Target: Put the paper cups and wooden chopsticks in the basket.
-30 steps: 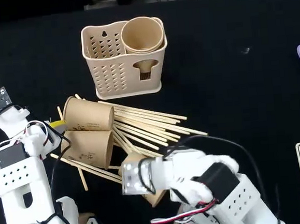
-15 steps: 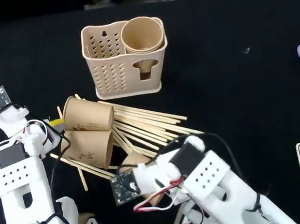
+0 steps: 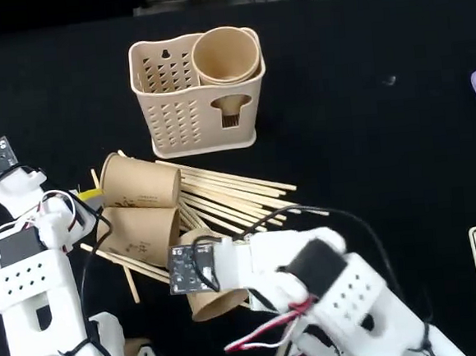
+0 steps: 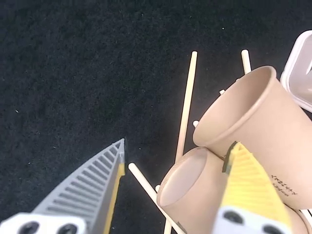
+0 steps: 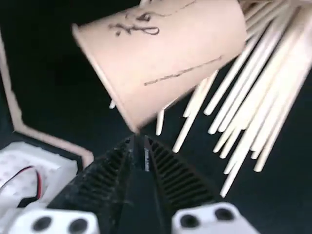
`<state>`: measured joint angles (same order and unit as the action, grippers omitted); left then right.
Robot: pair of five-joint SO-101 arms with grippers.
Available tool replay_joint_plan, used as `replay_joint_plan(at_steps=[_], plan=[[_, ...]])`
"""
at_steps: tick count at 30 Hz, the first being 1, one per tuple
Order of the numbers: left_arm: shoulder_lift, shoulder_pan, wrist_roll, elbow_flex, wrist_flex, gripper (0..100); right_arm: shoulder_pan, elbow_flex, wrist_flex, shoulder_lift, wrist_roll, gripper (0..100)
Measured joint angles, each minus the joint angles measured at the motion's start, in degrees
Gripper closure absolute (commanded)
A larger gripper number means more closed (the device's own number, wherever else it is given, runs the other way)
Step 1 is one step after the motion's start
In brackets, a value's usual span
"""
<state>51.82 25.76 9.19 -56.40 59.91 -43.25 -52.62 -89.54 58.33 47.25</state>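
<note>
- The right tool (image 5: pixel 140 142) is drawn almost fully together, with its tips at the end edge of the loose cup (image 5: pixel 161 53). Whether the paper wall is nipped between them cannot be told.
- The left tool (image 4: pixel 178 144) is spread wide with nothing gripped. It is placed at the mouths of the upper lying cup (image 4: pixel 263 112) and the lower lying cup (image 4: pixel 195 195).
- The loose cup is found on its side at the near end of the chopsticks (image 3: pixel 239 196), well apart from the basket (image 3: pixel 186 120).
- If only a thin edge is caught, a slip is to be feared. The cup could be dropped onto the sticks or sent rolling across the bench (image 3: pixel 368 151).
- If it is squeezed hard, the thin wall could be crushed.
- The chopsticks could be scattered by the right arm passing low over them, and the two lying cups could be knocked by the left tool's spread jaws.
- Four paper cups are counted. Three lie on the bench and one is the standing cup (image 3: pixel 226 53) in the basket, where a second nested rim may be present.
- One basket with two compartments is counted.
- The chopsticks overlap too much for an exact count, but well over a dozen are judged present. None is seen in the basket.
</note>
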Motion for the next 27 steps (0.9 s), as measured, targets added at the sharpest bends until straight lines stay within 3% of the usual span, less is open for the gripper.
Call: replay_joint_plan(at_steps=[4,8,11,14,20,27], plan=[[0.0,0.0,0.0,0.0,0.0,67,0.0,4.75,-2.2,5.36,-0.44,98.8],[0.0,0.0,0.0,0.0,0.0,67,5.63,11.78,-6.15,8.35,-0.44,97.4],[0.0,0.0,0.0,0.0,0.0,67,7.21,11.43,-6.86,8.53,-0.53,85.9],[0.0,0.0,0.0,0.0,0.0,67,3.78,6.42,-5.1,7.74,-2.64,76.0],[0.0,0.0,0.0,0.0,0.0,67,-6.24,-1.49,-1.14,5.1,-5.54,78.7],[0.0,0.0,0.0,0.0,0.0,67,-7.82,-6.33,4.31,5.1,-5.71,78.8]])
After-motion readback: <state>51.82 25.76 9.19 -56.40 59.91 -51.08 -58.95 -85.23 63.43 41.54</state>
